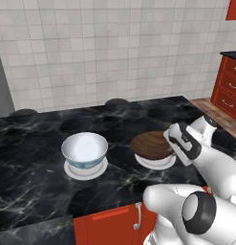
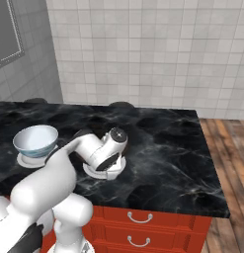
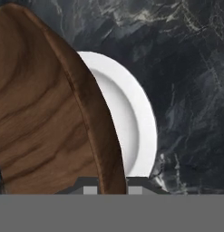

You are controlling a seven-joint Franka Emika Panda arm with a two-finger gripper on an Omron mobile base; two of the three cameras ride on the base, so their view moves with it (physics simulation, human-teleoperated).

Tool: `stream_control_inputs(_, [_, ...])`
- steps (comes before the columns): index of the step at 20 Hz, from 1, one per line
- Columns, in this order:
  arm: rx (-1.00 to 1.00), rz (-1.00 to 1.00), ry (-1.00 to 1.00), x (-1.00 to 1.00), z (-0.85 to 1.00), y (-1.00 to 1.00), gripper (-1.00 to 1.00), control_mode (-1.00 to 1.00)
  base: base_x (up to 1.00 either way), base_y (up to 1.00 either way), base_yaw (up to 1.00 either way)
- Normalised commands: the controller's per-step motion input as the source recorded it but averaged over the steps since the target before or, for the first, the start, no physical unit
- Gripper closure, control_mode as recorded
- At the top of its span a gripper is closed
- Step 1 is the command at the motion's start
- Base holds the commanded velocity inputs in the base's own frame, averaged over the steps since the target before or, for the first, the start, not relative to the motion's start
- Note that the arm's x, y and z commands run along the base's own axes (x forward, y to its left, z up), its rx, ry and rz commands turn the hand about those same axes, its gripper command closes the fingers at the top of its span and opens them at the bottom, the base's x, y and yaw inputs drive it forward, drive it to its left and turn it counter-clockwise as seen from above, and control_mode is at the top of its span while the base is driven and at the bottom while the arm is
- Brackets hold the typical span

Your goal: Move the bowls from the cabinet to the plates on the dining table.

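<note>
On the marble dining table (image 1: 38, 143), we've got the gripper (image 3: 109, 188) pinching the wooden bowl's (image 1: 150, 145) rim over a plate (image 3: 131, 118).

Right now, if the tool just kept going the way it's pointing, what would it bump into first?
Most likely the white plate under the wooden bowl. The tool is shut on that bowl's rim and points down at the plate, with the marble table beneath. Depth is hard to judge.
</note>
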Motion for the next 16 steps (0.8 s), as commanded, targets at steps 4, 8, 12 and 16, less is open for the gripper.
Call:
stream_control_inputs(4, [0.0, 0.0, 0.0, 0.08, -0.31, 0.0, 1.0, -1.0, 0.0, 0.0, 0.0])
stream_control_inputs(8, [0.0, 0.0, 0.0, 0.08, -0.25, 0.0, 1.0, -1.0, 0.0, 0.0, 0.0])
stream_control_inputs(12, [0.0, 0.0, 0.0, 0.01, -0.09, 0.0, 1.0, -1.0, 0.0, 0.0, 0.0])
stream_control_inputs(16, [0.0, 0.0, 0.0, 0.0, 0.0, 0.0, -1.0, -1.0, 0.0, 0.0, 0.0])
